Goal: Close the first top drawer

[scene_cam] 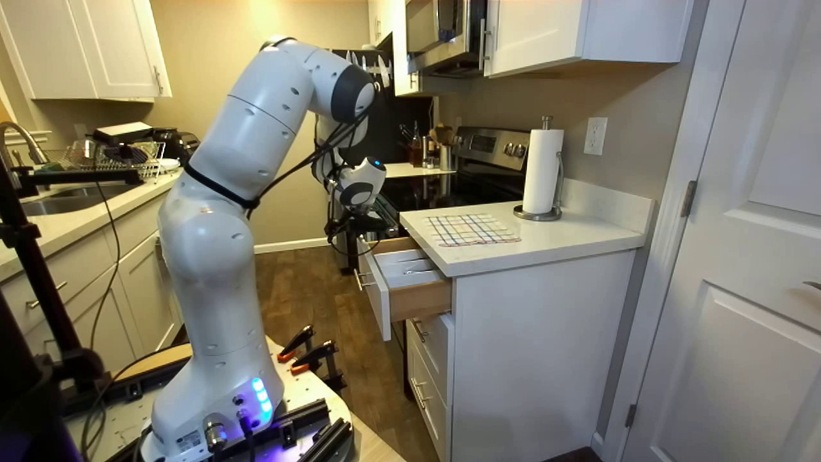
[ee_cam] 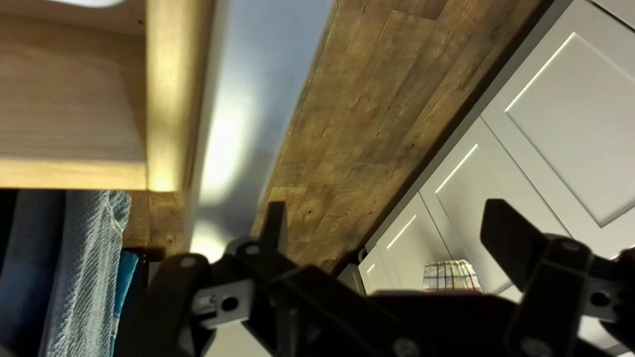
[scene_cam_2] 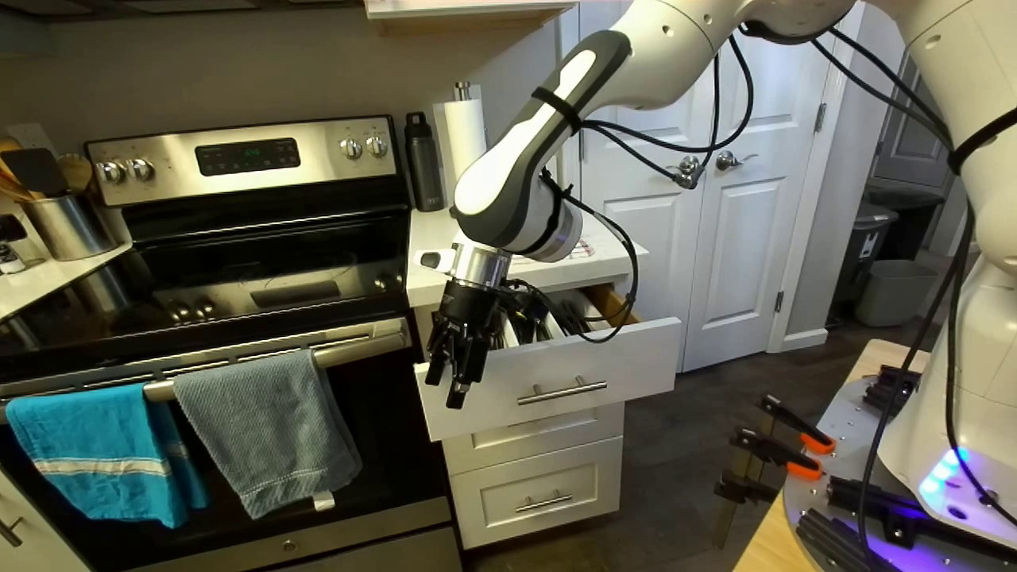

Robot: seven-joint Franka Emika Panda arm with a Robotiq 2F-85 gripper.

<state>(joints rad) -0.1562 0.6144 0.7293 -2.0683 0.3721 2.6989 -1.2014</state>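
Below the countertop [scene_cam: 558, 239], the top drawer [scene_cam_2: 548, 367] projects from its cabinet [scene_cam: 539, 353]. Near the drawer end beside the stove [scene_cam_2: 230, 274], the gripper [ee_cam: 387, 215] has its fingers [ee_cam: 513, 243] spread wide, holding nothing; contact with the front panel [ee_cam: 252, 114] cannot be confirmed.

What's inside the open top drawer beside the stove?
Utensils in a white divided organizer show inside the top drawer. The countertop covers its rear, so anything there cannot be seen.
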